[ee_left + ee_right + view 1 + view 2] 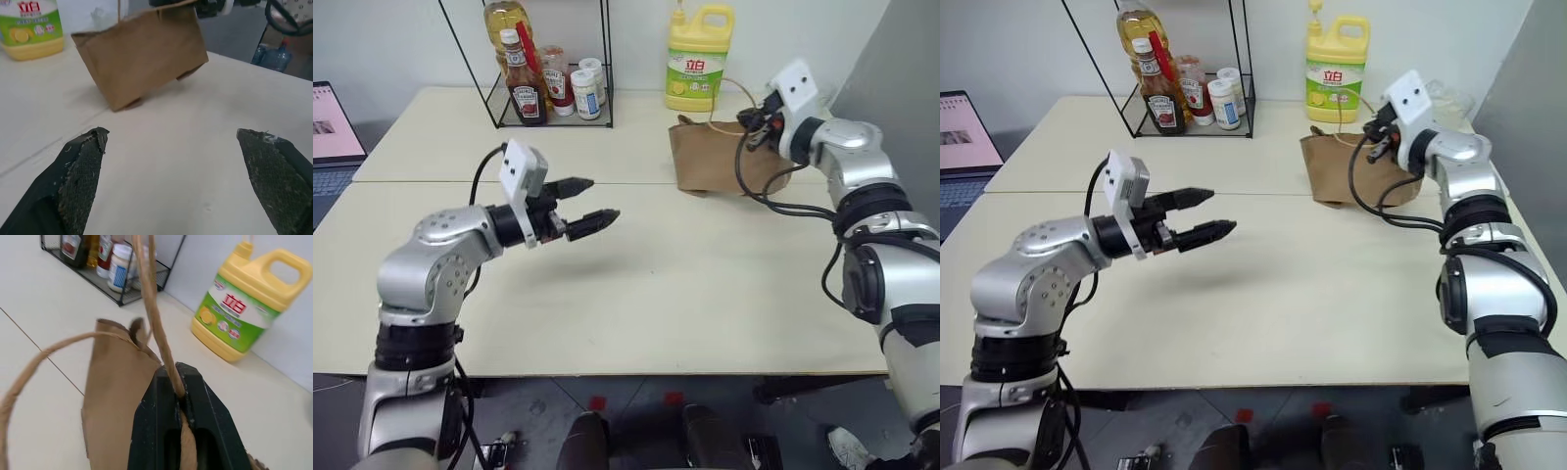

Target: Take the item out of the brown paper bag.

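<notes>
- My right gripper (182, 399) is clamped shut on one tan cord handle (155, 318) of the brown paper bag (720, 157); the cord runs straight up out of the closed fingers in the right wrist view.
- My left gripper (590, 204) stands with its fingers spread wide and nothing between them, hovering over bare table (656, 284).
- The bag sits toward the far right of the table, just in front of the yellow detergent jug (698, 56). In the left wrist view it appears tilted, one bottom corner clear of the tabletop, so I judge it partly hung from the handle.
- The item is not visible from any camera; I take it to be inside the bag, but I cannot confirm that or say how it lies.
- Step in hand, as I judge it: hold the bag by its handle so the mouth presents to the free hand, then reach in.
- To do this well, I would keep the right grip firm and steady, since a thin cord can slip or tear from crumpled paper under a jerk.
- I would aim the open left fingers at the bag mouth, not the side wall.
- The bag lies well apart from the left gripper, ahead of it and to its right; the second handle loop (44, 357) arcs free beside the mouth and could snag a finger.
</notes>
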You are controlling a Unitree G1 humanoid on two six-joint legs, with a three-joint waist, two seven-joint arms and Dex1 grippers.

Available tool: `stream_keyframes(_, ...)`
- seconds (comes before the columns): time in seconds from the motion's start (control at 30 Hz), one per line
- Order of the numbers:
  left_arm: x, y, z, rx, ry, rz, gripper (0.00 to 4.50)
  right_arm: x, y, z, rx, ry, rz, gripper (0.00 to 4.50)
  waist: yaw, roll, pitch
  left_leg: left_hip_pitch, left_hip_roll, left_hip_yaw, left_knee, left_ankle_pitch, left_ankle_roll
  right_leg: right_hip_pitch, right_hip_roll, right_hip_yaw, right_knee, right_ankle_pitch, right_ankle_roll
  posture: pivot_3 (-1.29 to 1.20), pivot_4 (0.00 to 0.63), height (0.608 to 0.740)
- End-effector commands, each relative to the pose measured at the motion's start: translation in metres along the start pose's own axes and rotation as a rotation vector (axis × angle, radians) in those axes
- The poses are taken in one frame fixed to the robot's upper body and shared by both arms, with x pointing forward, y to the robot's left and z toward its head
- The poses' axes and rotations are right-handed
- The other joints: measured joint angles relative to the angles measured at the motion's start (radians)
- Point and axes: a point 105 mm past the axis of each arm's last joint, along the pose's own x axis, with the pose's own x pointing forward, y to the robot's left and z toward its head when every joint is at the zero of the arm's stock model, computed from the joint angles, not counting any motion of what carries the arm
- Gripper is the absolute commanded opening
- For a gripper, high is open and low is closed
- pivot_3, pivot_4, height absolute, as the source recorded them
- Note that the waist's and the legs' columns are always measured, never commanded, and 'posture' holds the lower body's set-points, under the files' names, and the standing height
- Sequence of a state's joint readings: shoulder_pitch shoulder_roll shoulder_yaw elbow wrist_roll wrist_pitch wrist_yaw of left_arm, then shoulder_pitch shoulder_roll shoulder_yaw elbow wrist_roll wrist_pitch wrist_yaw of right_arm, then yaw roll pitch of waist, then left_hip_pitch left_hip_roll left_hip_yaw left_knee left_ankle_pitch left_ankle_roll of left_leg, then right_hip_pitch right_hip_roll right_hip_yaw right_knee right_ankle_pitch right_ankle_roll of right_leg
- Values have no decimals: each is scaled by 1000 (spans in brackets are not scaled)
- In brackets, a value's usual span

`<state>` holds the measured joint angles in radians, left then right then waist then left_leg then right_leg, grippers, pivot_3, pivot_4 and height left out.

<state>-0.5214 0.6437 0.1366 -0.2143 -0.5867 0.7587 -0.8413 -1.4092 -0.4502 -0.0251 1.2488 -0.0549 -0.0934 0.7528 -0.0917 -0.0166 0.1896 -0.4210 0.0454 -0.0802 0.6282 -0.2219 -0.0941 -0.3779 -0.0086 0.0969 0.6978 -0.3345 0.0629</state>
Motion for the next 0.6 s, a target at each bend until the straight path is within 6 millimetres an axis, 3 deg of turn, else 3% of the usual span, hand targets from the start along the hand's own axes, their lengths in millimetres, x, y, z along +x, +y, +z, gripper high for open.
stream_keyframes(0.03,-12,-2,18,40,-54,51,4500,7,0,57,-14,-177,-7,52,1,0,0,0,0,0,0,0,0,0,0,0,0,0,0,0,150,740)
stream_keyframes(0.33,-48,4,9,5,-35,209,4500,36,47,89,22,-272,104,52,-8,0,0,0,1,0,0,0,0,-1,0,0,2,0,0,0,150,740)
stream_keyframes(0.6,-66,-1,3,-16,-16,264,4500,55,86,118,94,-347,171,52,-4,0,0,0,0,0,1,0,0,-1,0,0,2,0,0,0,150,740)
